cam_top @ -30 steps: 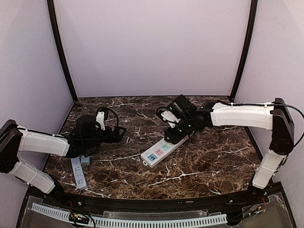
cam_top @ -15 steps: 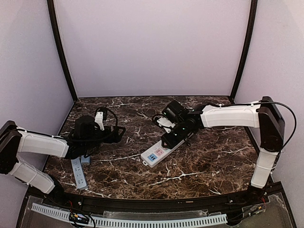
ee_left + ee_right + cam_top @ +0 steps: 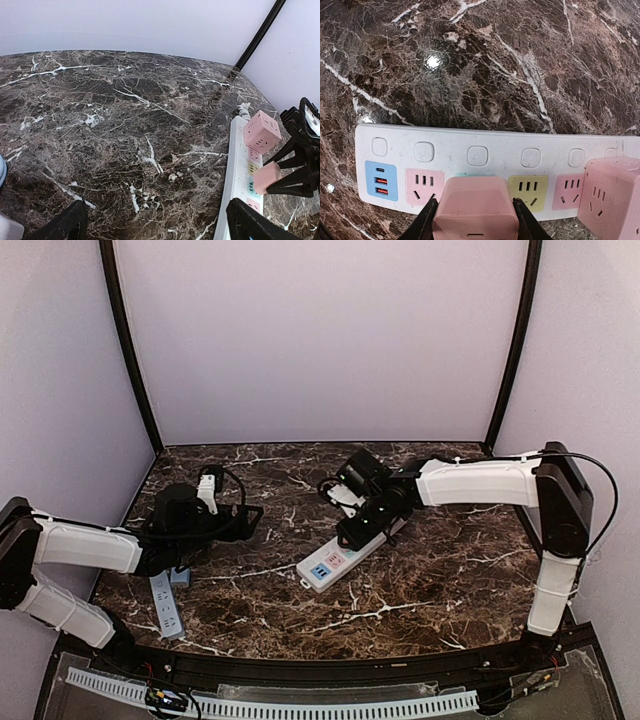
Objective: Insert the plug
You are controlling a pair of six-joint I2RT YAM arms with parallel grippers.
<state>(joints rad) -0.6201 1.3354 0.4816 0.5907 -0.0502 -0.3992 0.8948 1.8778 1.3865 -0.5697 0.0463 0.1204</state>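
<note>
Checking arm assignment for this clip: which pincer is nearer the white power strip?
Right. The right pincer holds a pink plug directly over the power strip; the left pincer is well apart, left of it.

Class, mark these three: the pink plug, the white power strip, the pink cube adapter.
pink plug (image 3: 475, 207): right wrist view, middle of its body.
power strip (image 3: 448, 150): right wrist view, bare white casing.
pink cube adapter (image 3: 610, 195): right wrist view, its socketed face.
</note>
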